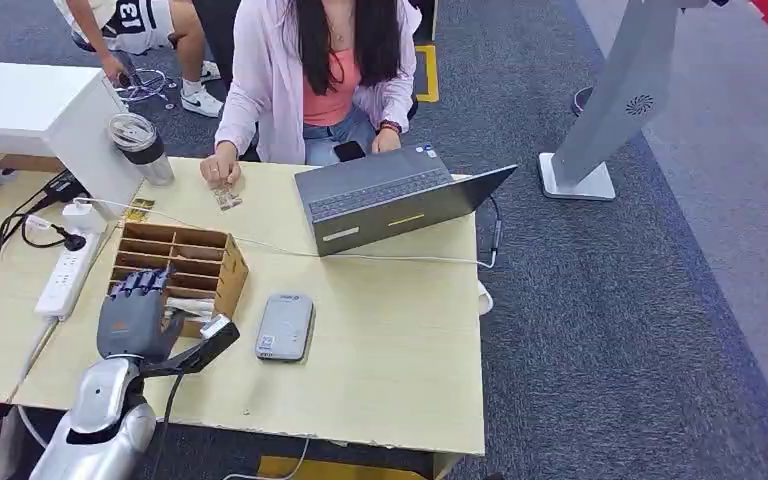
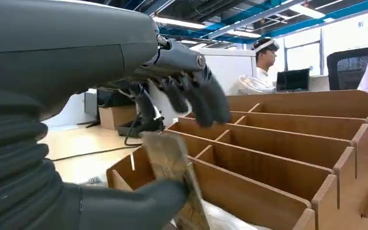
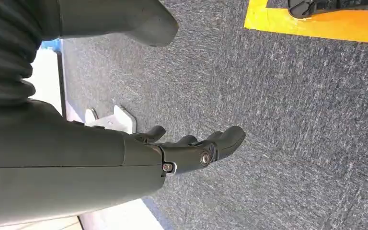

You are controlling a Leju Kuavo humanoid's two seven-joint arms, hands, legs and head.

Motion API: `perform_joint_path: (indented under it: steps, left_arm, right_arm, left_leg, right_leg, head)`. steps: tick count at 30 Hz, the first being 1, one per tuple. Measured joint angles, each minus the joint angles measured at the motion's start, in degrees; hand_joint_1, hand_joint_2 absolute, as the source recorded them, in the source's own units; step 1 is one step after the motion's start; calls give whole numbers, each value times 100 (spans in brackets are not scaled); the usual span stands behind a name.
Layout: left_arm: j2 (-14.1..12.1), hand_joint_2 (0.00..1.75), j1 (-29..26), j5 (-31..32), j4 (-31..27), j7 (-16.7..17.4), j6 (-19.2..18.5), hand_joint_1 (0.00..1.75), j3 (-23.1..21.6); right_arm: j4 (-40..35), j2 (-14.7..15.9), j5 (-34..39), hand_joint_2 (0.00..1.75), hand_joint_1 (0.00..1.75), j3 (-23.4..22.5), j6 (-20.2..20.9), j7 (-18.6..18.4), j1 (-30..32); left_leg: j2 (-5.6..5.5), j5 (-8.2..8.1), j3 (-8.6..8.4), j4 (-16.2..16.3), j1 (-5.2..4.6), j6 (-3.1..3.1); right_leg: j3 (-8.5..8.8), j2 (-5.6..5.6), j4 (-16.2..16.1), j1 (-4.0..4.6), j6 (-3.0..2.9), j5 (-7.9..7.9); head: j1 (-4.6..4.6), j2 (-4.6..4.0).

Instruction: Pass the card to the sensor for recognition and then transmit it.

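Note:
My left hand [image 1: 138, 312] is at the near end of the wooden slotted organizer [image 1: 182, 262] on the table. In the left wrist view a worn brownish card [image 2: 170, 158] stands tilted in the organizer's [image 2: 287, 143] nearest slot. My thumb [image 2: 139, 203] touches the card's near face, and the fingers [image 2: 196, 100] are closing, curled down toward it. The grey flat sensor [image 1: 285, 326] lies on the table just right of the organizer. My right hand [image 3: 191, 148] hangs over the grey carpet, fingers loosely bent, holding nothing.
A person in a pink shirt sits across the table, one hand [image 1: 220, 172] resting near a small card [image 1: 226, 198]. An open laptop [image 1: 390, 195], a lidded cup [image 1: 143, 147] and a power strip [image 1: 68, 272] share the table [image 1: 400, 360]. A white stand [image 1: 610, 110] is on the floor at right.

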State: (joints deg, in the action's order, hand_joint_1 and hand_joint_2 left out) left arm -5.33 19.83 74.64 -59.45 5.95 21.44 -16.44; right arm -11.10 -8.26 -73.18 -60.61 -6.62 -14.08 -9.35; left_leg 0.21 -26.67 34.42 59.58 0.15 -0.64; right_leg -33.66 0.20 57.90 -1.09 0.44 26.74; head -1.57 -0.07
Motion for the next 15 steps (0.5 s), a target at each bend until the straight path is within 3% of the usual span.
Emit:
perform_joint_path:
  steps: [15]
  left_arm:
    - [2, 175, 36, -203, 4, -223, -350, 175, 0]
  right_arm:
    - [-2, 11, -59, 175, 0, -2, 9, 22, -5]
  left_leg:
    - [0, 0, -1, 0, 0, 0]
  right_leg:
    - [0, 0, 0, 0, 0, 0]
  head:
    - [0, 0]
